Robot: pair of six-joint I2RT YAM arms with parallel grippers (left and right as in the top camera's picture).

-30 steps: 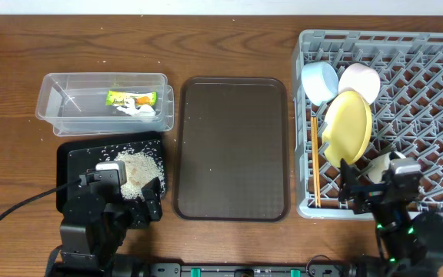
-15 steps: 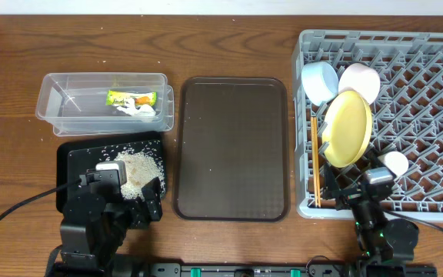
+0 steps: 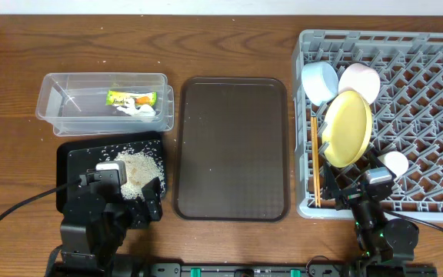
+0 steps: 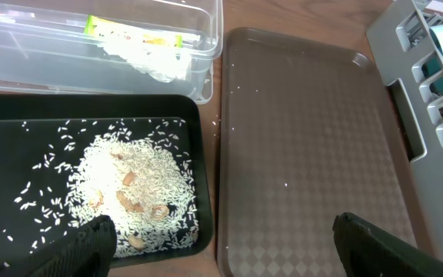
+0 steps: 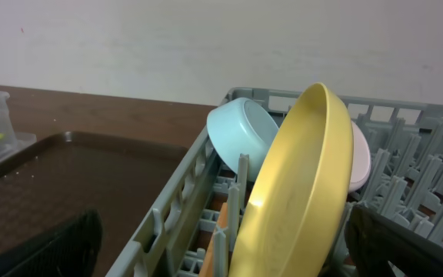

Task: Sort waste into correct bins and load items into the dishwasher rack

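Note:
The grey dishwasher rack (image 3: pixel 437 77) holds the yellow plate (image 3: pixel 348 127) on edge, the light-blue bowl (image 3: pixel 319 81), the pinkish bowl (image 3: pixel 360 81), the small pale cup (image 3: pixel 396 163) and the chopsticks (image 3: pixel 314 158). The clear tub (image 3: pixel 60 115) holds the green-and-orange wrapper (image 3: pixel 131 98) and white paper bits (image 3: pixel 141 110). The black tray (image 3: pixel 71 158) holds rice scraps (image 3: pixel 139 171). My left gripper (image 4: pixel 229 250) is open and empty above the black tray's near right corner. My right gripper (image 5: pixel 221 254) is open and empty at the rack's front edge, facing the plate (image 5: pixel 298 192).
The dark-brown serving tray (image 3: pixel 233 146) lies between the bins and the rack, with a few specks on it (image 4: pixel 298 138). A black cable (image 3: pixel 14 211) runs from the left arm across the table's front left.
My right gripper was already open and has drawn back left toward the rack's front edge. The left arm has not moved.

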